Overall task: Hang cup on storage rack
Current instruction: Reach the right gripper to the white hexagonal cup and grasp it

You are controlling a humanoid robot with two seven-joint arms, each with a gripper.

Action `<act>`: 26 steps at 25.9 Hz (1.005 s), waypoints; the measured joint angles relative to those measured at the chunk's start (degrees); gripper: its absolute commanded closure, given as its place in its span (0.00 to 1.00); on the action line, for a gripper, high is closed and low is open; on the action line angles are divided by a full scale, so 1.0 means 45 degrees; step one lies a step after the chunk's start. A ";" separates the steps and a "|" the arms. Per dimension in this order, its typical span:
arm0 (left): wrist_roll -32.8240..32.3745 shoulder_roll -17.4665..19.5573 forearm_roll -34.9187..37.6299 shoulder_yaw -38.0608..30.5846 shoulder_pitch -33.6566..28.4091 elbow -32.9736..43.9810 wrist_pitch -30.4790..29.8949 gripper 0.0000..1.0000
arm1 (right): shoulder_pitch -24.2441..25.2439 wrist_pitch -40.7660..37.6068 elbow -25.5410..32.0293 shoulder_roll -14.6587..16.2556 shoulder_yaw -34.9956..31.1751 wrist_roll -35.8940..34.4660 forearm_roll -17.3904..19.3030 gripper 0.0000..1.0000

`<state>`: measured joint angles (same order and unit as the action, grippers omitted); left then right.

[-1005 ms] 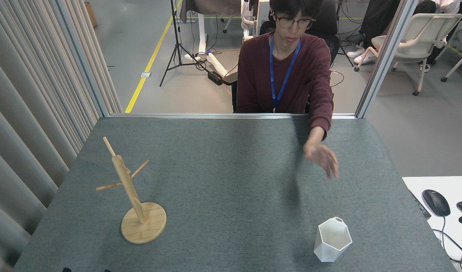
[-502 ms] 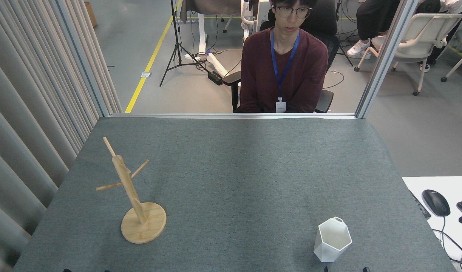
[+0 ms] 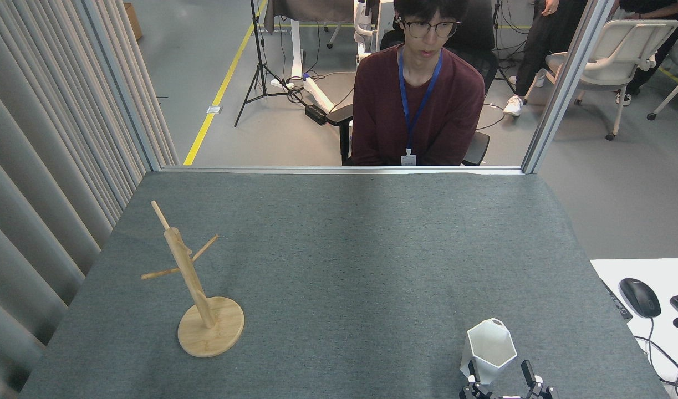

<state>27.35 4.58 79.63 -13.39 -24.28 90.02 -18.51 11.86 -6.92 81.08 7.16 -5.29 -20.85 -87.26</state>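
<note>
The main risk lay in the first contact. The cup [image 3: 488, 349] stood upright on its narrow base, wider at the rim than at the foot, so a finger that struck one facet before the other reached its side would probably push it across the table [image 3: 339, 266] or tip it over. A grip taken low on those sloping white walls might also squeeze the cup upward and out. A second risk was further off: the small tab handle sat at the cup's far rim, away from the hand, and a grasp that covered or misturned it would likely make it hard to thread the hole over one of the thin pegs of the storage rack [image 3: 197, 288]. The rack's post stood upright and its pegs were slim, so a knock from the carried cup could perhaps shift or topple it.

The right hand [image 3: 502, 372] showed only at the lower edge of the head view, directly below the cup. Its two dark fingers were spread apart, one against the cup's lower left corner as seen from above, the other off to the cup's lower right with a clear gap of table between. It held nothing. Whether the left finger actually touched the cup could not be told. The rack stood far to the left of the hand, well apart from the cup. The left hand was out of view.
</note>
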 measured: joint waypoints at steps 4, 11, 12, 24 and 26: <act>0.0000 0.0002 -0.0001 -0.0012 0.0008 -0.0007 -0.0003 0.01 | -0.0464 -0.0007 -0.0551 0.0153 0.0002 0.0011 -0.0002 0.01; -0.0002 0.0016 -0.0001 -0.0064 0.0030 -0.0005 -0.0006 0.01 | -0.1294 -0.0008 -0.1619 0.0253 0.0082 0.0036 -0.0021 0.01; -0.0002 0.0016 -0.0001 -0.0076 0.0036 -0.0005 -0.0005 0.01 | -0.1366 -0.0008 -0.1710 0.0255 0.0094 0.0032 -0.0026 0.01; -0.0007 0.0013 0.0005 -0.0121 0.0084 0.0040 -0.0013 0.01 | -0.1682 -0.0010 -0.1877 0.0114 0.0102 -0.0133 -0.0847 0.64; -0.0007 0.0003 0.0027 -0.0051 0.0141 0.0069 -0.0013 0.01 | -0.1682 -0.0013 -0.1377 0.0073 0.0079 -0.0144 -0.0851 0.64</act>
<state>27.32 4.60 79.75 -13.62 -23.64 90.33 -18.56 4.29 -6.97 74.89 7.49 -4.93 -21.50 -91.09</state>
